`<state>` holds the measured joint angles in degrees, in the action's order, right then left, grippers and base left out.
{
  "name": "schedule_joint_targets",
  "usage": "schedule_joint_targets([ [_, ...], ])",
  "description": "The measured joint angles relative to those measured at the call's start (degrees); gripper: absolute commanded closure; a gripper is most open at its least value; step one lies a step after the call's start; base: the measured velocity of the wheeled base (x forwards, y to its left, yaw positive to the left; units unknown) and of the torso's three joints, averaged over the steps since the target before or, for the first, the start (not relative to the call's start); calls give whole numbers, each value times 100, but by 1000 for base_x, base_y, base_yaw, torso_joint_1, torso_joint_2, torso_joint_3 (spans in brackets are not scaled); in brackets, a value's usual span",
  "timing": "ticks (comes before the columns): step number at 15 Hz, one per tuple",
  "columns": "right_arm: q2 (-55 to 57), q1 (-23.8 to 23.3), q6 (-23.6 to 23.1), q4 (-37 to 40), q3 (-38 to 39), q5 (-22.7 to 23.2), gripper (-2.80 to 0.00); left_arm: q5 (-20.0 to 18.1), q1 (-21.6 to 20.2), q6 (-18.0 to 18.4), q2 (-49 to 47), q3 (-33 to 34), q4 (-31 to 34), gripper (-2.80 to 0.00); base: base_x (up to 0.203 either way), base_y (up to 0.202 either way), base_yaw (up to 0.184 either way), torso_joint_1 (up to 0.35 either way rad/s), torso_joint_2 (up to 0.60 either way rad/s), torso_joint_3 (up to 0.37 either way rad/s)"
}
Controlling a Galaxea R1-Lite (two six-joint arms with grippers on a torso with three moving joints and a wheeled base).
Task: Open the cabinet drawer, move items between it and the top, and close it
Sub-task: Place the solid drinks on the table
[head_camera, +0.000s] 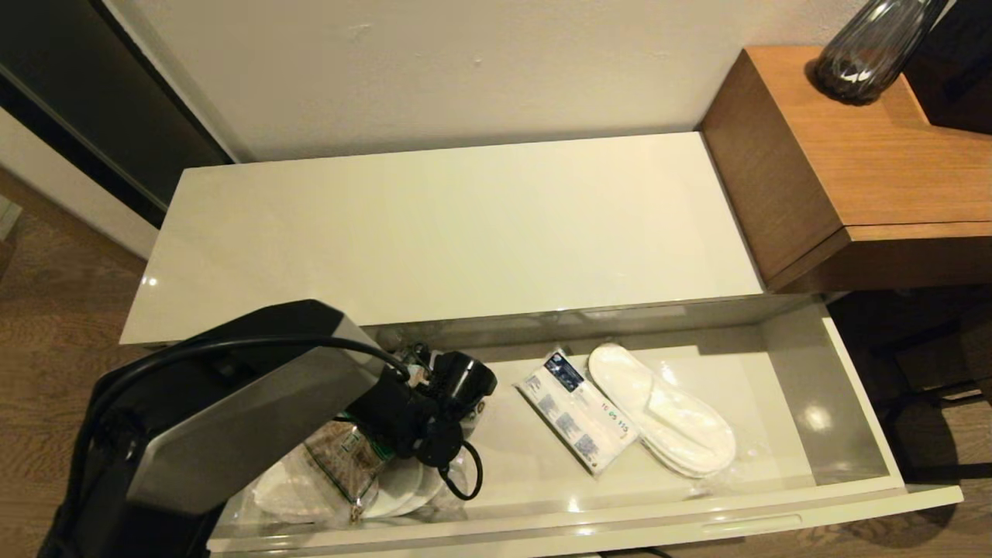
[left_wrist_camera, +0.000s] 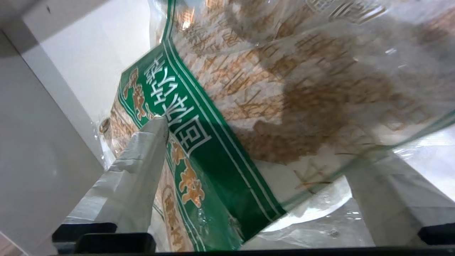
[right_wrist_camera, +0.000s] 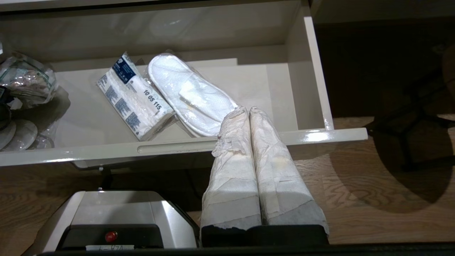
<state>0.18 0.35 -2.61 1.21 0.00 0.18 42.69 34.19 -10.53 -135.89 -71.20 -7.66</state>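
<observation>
I see the cabinet drawer (head_camera: 852,403) pulled fully out in front of the low cabinet. It is wide, shallow and glossy cream, with a plain front that has one long narrow groove. The top (head_camera: 449,225) of the cabinet behind it is a long flat cream-white surface.

Inside the drawer, toward its right half, lies the white packet (head_camera: 577,411) with a dark blue label at its far end and blue print along it. Just beside it, touching its right edge, are the flat white slippers (head_camera: 666,411) in clear plastic. Both lie at an angle to the drawer front.

At the left end of the drawer lies the crinkly bag (left_wrist_camera: 220,117), clear with a green band carrying white and orange characters, and with brown contents. It rests partly on another pair of white slippers (head_camera: 403,488) in plastic.

My left gripper (left_wrist_camera: 256,149) is down in this left part of the drawer, right over the bag. Its fingers (left_wrist_camera: 142,167), wrapped in white tape, stand wide apart, one on each side of the bag. One tip touches the green band, but the bag is not squeezed.

My right gripper (right_wrist_camera: 249,113) hangs in front of the drawer, over the wooden floor, with its two taped fingers pressed together and holding nothing.
</observation>
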Motion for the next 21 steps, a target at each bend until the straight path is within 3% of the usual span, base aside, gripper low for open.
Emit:
schedule_joint_targets([
  [3, 0, 0, 0, 1, 0, 4, 0, -20, -181, 159, -88, 347, -496, -280, 0, 0, 0, 0, 0, 0],
  [9, 0, -6, 0, 2, 0, 3, 0, -20, -547, 1189, -493, 1057, -2591, -280, 0, 0, 0, 0, 0, 0],
  [10, 0, -5, 5, 2, 0, 4, 0, -17, -582, 1240, -557, 1057, -2718, 0, 0, 0, 0, 0, 0, 0],
  [21, 0, -9, 0, 0, 0, 0, 0, -90, -569, 1378, -165, 777, -2590, 0, 0, 0, 0, 0, 0, 0],
])
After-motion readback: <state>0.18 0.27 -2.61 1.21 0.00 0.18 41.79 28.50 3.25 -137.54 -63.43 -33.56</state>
